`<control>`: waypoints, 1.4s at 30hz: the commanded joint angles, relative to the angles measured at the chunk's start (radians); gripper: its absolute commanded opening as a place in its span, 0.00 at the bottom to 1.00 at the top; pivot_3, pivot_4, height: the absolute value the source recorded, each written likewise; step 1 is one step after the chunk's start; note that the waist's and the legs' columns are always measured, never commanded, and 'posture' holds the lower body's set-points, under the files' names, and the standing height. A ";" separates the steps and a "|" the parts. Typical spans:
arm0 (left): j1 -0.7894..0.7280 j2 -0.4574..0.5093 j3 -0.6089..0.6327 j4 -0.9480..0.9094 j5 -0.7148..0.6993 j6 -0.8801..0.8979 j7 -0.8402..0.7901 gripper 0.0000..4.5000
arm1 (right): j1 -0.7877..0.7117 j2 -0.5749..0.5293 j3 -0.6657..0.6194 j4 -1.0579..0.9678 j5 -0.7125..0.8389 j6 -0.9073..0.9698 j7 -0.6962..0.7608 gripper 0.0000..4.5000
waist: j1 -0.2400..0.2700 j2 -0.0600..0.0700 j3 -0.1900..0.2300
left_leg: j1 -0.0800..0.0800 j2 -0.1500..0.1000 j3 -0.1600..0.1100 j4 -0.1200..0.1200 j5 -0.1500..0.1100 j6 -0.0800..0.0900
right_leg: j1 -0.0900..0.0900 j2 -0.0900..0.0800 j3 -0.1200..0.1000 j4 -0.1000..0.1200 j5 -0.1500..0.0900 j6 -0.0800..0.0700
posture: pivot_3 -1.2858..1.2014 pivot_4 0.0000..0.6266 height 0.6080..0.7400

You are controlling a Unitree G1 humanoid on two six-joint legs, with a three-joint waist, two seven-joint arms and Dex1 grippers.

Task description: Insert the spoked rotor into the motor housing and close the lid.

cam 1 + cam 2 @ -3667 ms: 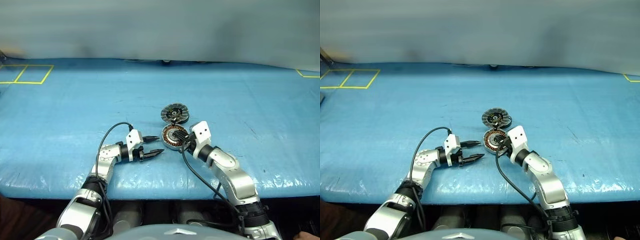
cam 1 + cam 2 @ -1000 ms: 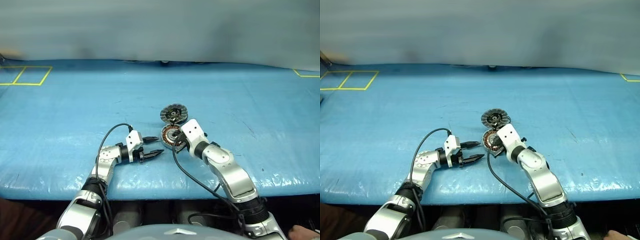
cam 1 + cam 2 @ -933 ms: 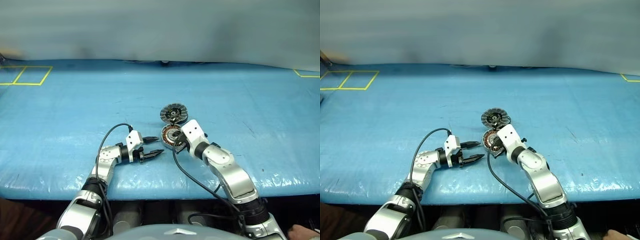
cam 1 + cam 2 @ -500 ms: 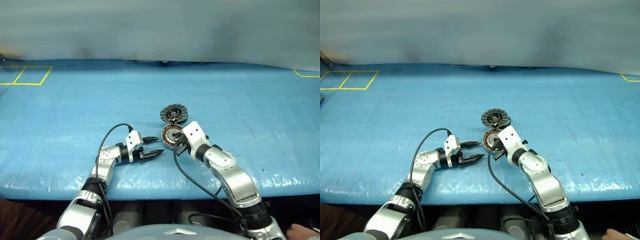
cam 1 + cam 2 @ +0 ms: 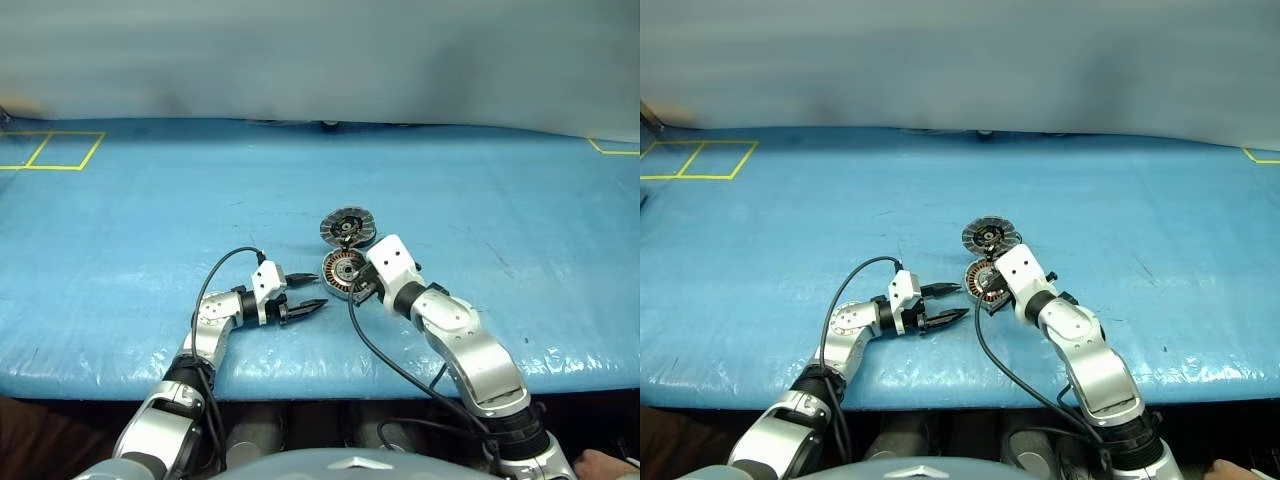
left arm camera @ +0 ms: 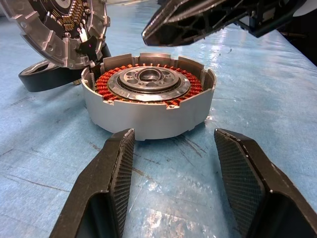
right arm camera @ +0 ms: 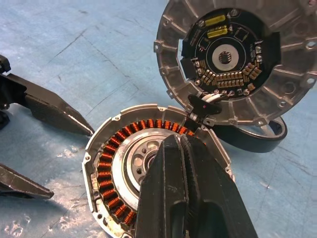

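Right gripper (image 7: pixel 185 163), fingers pressed together and empty, has lifted slightly off the motor housing (image 6: pixel 148 101) since a second ago. The spoked rotor (image 6: pixel 147 82) still lies outside the housing, under the open lid, so inserting and closing remain. The lid (image 7: pixel 237 64), ribbed cast metal, stands hinged open behind the housing. Left gripper (image 6: pixel 173 183) waits spread, empty, beside the housing.

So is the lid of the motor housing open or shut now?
Open. The lid stands swung back at the hinge, showing its inner face, and the motor housing shows its copper windings.
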 commanded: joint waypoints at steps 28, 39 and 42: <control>0.012 -0.002 0.003 -0.026 -0.002 -0.001 0.007 0.60 | -0.008 0.034 -0.023 0.048 0.019 -0.018 -0.010 0.01 | 0.000 0.000 0.000 | -0.001 0.000 0.000 0.000 0.000 0.000 | -0.001 0.000 0.000 0.000 0.000 0.000 | 0.52 0.24 1.00; 0.012 -0.002 0.001 -0.029 -0.002 0.002 0.005 0.60 | 0.004 0.005 -0.032 0.033 0.016 -0.013 -0.014 0.01 | 0.000 0.000 0.000 | -0.002 0.000 0.000 0.000 0.000 0.000 | 0.000 0.000 0.000 0.000 0.000 0.000 | 0.52 0.24 1.00; 0.012 -0.002 0.002 -0.030 -0.002 0.001 0.006 0.60 | 0.009 0.008 -0.025 0.046 0.016 -0.016 -0.014 0.01 | 0.000 0.000 0.000 | -0.003 0.000 0.000 0.000 0.000 0.000 | 0.000 0.000 0.000 0.000 0.000 0.000 | 0.52 0.24 1.00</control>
